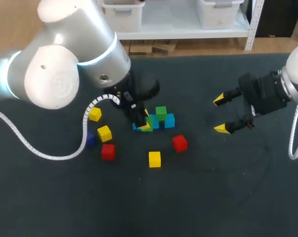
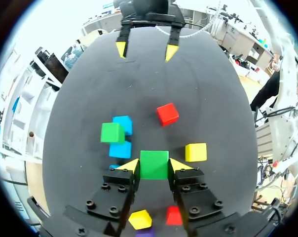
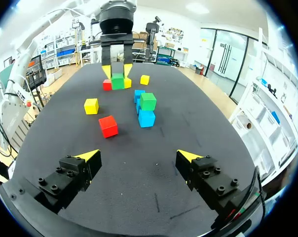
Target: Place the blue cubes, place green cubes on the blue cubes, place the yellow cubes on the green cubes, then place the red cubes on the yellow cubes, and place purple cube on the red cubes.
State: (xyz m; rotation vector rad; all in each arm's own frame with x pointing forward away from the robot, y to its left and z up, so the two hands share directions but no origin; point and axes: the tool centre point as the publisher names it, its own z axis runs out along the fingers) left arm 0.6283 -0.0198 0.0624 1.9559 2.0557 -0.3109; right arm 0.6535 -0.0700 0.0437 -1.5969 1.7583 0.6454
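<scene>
My left gripper (image 2: 154,167) is shut tight on a green cube (image 2: 154,164), with one yellow tip pressing each side. In the head view my big left arm (image 1: 65,64) hides most of that cube. The left wrist view shows it well. It also shows a yellow cube (image 2: 139,218), a red cube (image 2: 173,216) and a bit of a purple cube (image 2: 145,231) under the gripper. Just ahead, another green cube (image 3: 148,101) sits across two blue cubes (image 3: 146,118). Far to the right, my right gripper (image 3: 137,157) is wide open over the dark table (image 1: 213,197), touching nothing.
</scene>
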